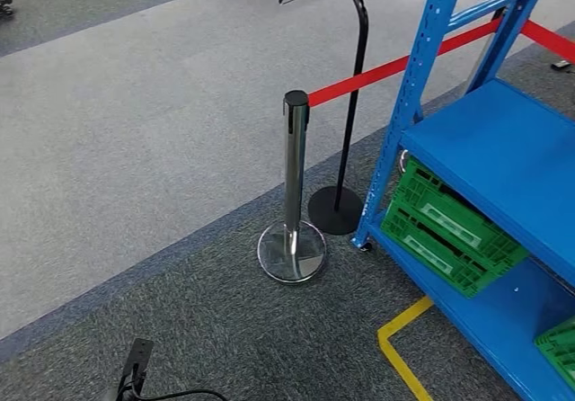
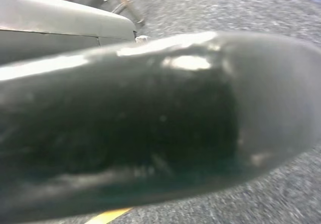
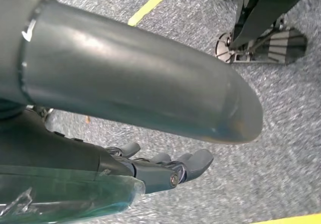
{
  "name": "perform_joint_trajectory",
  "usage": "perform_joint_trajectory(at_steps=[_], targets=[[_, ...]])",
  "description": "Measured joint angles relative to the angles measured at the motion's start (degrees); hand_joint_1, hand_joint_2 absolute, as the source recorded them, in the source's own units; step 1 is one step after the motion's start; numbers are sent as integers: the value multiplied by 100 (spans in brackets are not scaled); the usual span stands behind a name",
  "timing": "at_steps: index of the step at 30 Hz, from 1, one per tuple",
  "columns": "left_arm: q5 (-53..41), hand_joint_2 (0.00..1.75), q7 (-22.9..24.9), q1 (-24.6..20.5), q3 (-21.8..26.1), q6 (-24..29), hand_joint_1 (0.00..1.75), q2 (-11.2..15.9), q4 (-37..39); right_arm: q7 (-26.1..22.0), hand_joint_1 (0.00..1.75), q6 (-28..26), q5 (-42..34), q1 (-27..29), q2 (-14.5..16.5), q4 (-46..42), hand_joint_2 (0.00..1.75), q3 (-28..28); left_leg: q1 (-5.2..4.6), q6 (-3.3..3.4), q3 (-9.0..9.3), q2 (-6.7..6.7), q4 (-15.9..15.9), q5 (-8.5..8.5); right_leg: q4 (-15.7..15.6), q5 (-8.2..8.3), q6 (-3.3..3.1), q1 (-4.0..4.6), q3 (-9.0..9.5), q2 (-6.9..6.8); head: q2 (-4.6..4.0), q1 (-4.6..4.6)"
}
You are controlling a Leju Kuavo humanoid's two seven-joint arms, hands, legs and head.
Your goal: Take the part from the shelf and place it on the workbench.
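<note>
My right hand hung at my side over grey carpet, its fingers stretched out together and holding nothing; my left hand's state I could not tell, its wrist view being too blurred. Judging from that, the task was barely begun: nothing fetched, everything left. In the head view the blue shelf stood at three o'clock with green crates on its lower deck, but I could not make out the part itself. A chrome post with its red belt stood at twelve o'clock, just beside the shelf's corner upright, with open carpet at ten o'clock; yellow floor tape edged the shelf at five o'clock.
</note>
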Motion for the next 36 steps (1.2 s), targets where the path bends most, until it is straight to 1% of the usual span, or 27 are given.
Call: perform_joint_trajectory(at_steps=[2, 4, 6, 7, 8, 10, 11, 12, 13, 14, 15, 17, 19, 21, 23, 24, 26, 27, 28, 29, 30, 31, 32, 33, 34, 35, 36], targets=[[0, 0, 0, -4, -1, 0, 0, 0, 0, 0, 0, 1, 1, -11, 0, 0, 0, -1, 49, 0, 327, -297, -766, 329, 17, 16, 47, 3, -25, 155, 0, -6], [0, 0, 0, -12, -1, 0, 0, -2, 0, 0, 0, 2, 1, -10, 0, 0, 0, 1, 67, 25, 464, -485, -1107, 388, 14, 47, 121, -2, -75, 283, 0, -12], [-1, 0, 0, -22, 1, 0, 0, -8, 0, 2, 0, 4, 0, 22, 0, 0, 0, 1, 51, 97, 472, -376, -1142, 405, -20, 85, 201, -30, -139, 368, 0, -10], [-2, 0, 0, -26, 2, 0, 0, -8, 0, 3, 0, 5, 0, 40, 0, 0, 0, 0, 49, 140, 475, -311, -1158, 419, 6, 65, 227, -26, -173, 282, 0, -3], [-3, 0, 0, -26, 5, 0, 0, -6, 0, 5, 0, 5, -1, 46, 0, 0, 0, 0, 49, 180, 476, -232, -1173, 434, 140, -27, 245, -17, -254, 119, 0, 17], [-4, 0, 0, -6, 12, 2, 0, 5, 0, 8, 0, 6, 0, 25, 0, 0, 0, 1, 27, 230, 476, -53, -1185, 438, 777, -396, 262, 6, -545, -274, 0, 49], [-5, 0, -3, 10, 15, 5, 0, 8, 0, 9, 0, 6, 0, 9, 0, 0, 0, 2, 11, 242, 475, 46, -1183, 435, 1191, -599, 271, 5, -733, -370, 0, 58], [-8, 0, -12, 21, 17, 10, 0, 8, 0, 9, 0, 6, 1, 1, 0, 0, 0, 2, -1, 247, 475, 141, -1182, 431, 1505, -718, 277, 4, -868, -407, 0, 55], [-10, 0, -28, 24, 18, 17, 0, 5, 0, 9, 0, 6, 2, 2, 0, 0, 0, 2, -8, 249, 478, 226, -1180, 426, 1641, -735, 281, 4, -910, -421, 0, 56], [-12, 0, -51, 19, 20, 25, 0, 4, 0, 9, 0, 6, 2, 9, 0, 0, 0, 2, -10, 246, 484, 302, -1178, 419, 1528, -636, 282, 4, -823, -437, 0, 56], [-13, 0, -75, 11, 25, 31, 0, 3, 0, 8, 0, 6, 3, 15, 0, 0, 0, 2, -9, 237, 497, 372, -1176, 409, 1202, -462, 280, 4, -624, -479, 0, 56], [-13, 0, -108, -2, 36, 35, 0, 8, 0, 4, 0, 7, 3, 8, 1, 0, 0, 2, -28, 191, 532, 492, -1167, 376, 394, -183, 262, 17, -149, -706, 0, 55], [-13, 0, -120, -9, 42, 35, 0, 14, 0, -3, 0, 9, 4, -13, 1, 0, 0, 2, -60, 135, 561, 588, -1160, 353, 44, -117, 207, 37, 54, -817, 0, 40], [-12, 0, -125, -22, 48, 33, 0, 15, 0, -6, 0, 9, 4, -12, 2, 0, 0, 1, -58, 85, 581, 671, -1171, 350, 44, -101, 131, 49, 36, -695, 0, 32], [-11, 0, -136, -38, 65, 27, 0, 11, 0, -8, 0, 11, 4, 0, 2, 0, 0, -1, -33, 21, 546, 548, -1065, 244, 28, -76, 65, 35, 24, -579, 1, 27], [-11, 0, -142, -40, 75, 21, 0, 7, 0, -9, 0, 14, 4, -3, 2, 0, 0, -1, -24, -6, 458, 416, -853, 100, 20, -64, 32, 21, 24, -521, 1, 19], [-11, 0, -146, -24, 93, 14, 0, -2, 0, -14, 0, 18, 5, -15, 7, 0, 0, 1, -17, -29, 108, 164, -84, -298, 18, -56, -10, 10, 17, -388, 1, 3], [-11, 0, -146, -15, 99, 13, 0, -3, 0, -17, 0, 19, 4, -16, 9, 0, 0, 1, -18, -28, -77, 116, 291, -437, 18, -55, -21, 10, 15, -313, 0, 0], [-10, 0, -146, -9, 107, 13, 0, -3, 0, -19, 0, 19, 4, -11, 11, 0, 0, 1, -19, -20, -202, 91, 516, -470, 18, -53, -24, 11, 15, -231, 0, -2], [-10, 0, -146, -8, 113, 13, 0, -2, 0, -19, 0, 18, 4, -5, 11, 0, 0, 1, -19, -6, -222, 75, 508, -375, 18, -51, -23, 10, 17, -148, 0, -2], [-10, 0, -146, -10, 117, 13, 0, -2, 0, -18, 0, 17, 4, -1, 11, 0, 0, 0, -18, 12, -133, 49, 275, -179, 18, -48, -18, 9, 22, -64, 0, -2], [-9, 0, -146, -12, 122, 13, 0, -1, 0, -18, 0, 17, 5, 1, 13, 0, 0, -1, -14, 33, 31, -33, -108, 60, 18, -43, -10, 3, 24, 19, 0, -3], [-10, 0, -146, -14, 125, 13, 0, -1, 0, -19, 0, 18, 5, -3, 14, 0, 0, -1, -4, 58, 207, -186, -517, 250, 27, -39, 9, 7, 18, 98, 0, -2], [-10, 0, -146, -18, 127, 13, 0, -2, 0, -19, 0, 19, 5, -8, 16, 0, 0, 0, 8, 71, 346, -320, -840, 360, 35, -34, 33, 7, -2, 171, 0, 0], [-10, 0, -146, -23, 128, 13, 0, -3, 0, -20, 0, 19, 5, -9, 17, 0, 0, 1, 15, 83, 425, -429, -1038, 400, 34, -22, 69, 2, -27, 238, 1, 3], [-10, 0, -146, -27, 129, 12, 0, -5, 0, -19, 0, 19, 5, -3, 17, 0, 0, 1, 13, 98, 449, -465, -1112, 390, 22, -4, 114, -6, -53, 305, 1, 4], [-9, 0, -146, -33, 130, 11, 0, -8, 0, -19, 0, 19, 4, 11, 17, 0, 0, 1, 13, 117, 454, -408, -1140, 395, -2, 18, 160, -22, -88, 373, 1, 6]])
